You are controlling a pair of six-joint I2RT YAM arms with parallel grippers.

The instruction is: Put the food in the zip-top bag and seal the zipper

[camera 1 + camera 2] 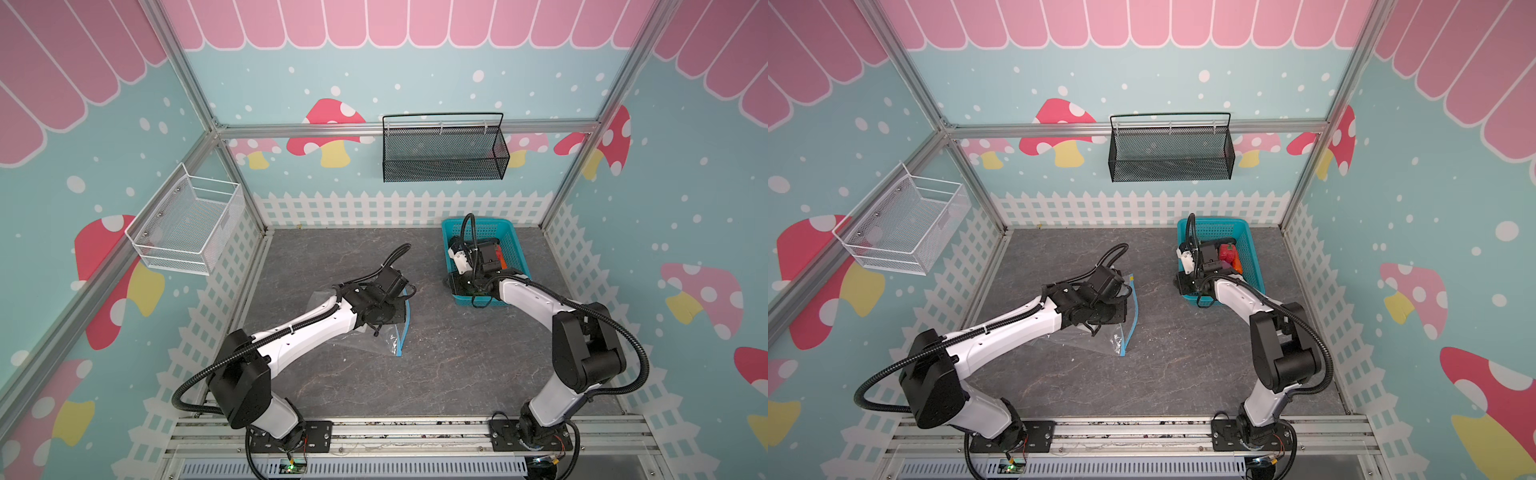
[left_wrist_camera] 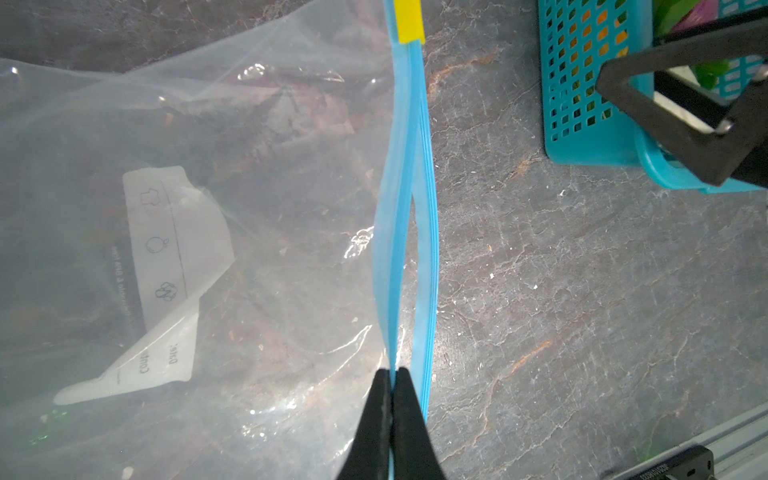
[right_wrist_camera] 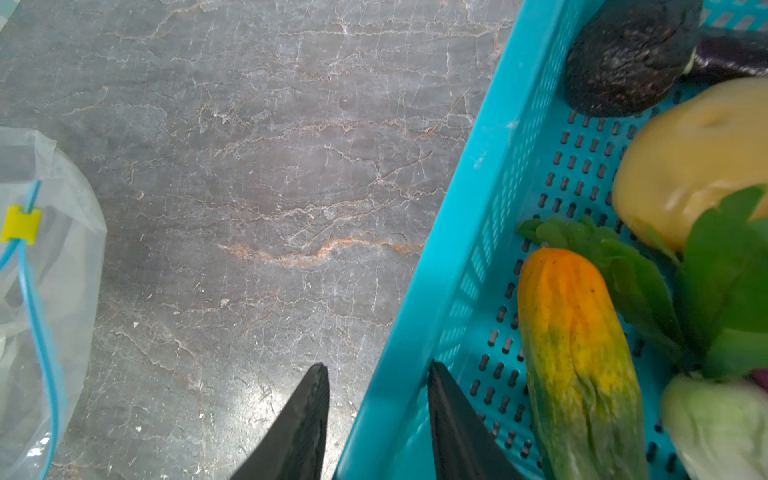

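Observation:
The clear zip-top bag (image 2: 208, 208) with its white label lies on the dark table in both top views (image 1: 365, 338) (image 1: 1096, 340). My left gripper (image 2: 392, 372) is shut on one lip of the light blue zipper (image 2: 405, 208); the other lip hangs apart, so the mouth gapes. The yellow slider (image 2: 409, 20) sits at the strip's far end. The food lies in the turquoise basket (image 3: 478, 208): an orange-yellow piece (image 3: 573, 353), a yellow piece (image 3: 698, 158), a dark piece (image 3: 627, 58) and green leaves (image 3: 723, 270). My right gripper (image 3: 377, 368) is open astride the basket's wall, one finger inside and one outside.
The turquoise basket (image 1: 515, 249) stands at the back right of the table, with a red piece (image 1: 1227, 251) showing beside the right wrist. A black mesh basket (image 1: 444, 153) hangs on the back wall. On the left wall hangs a white wire basket (image 1: 187, 224).

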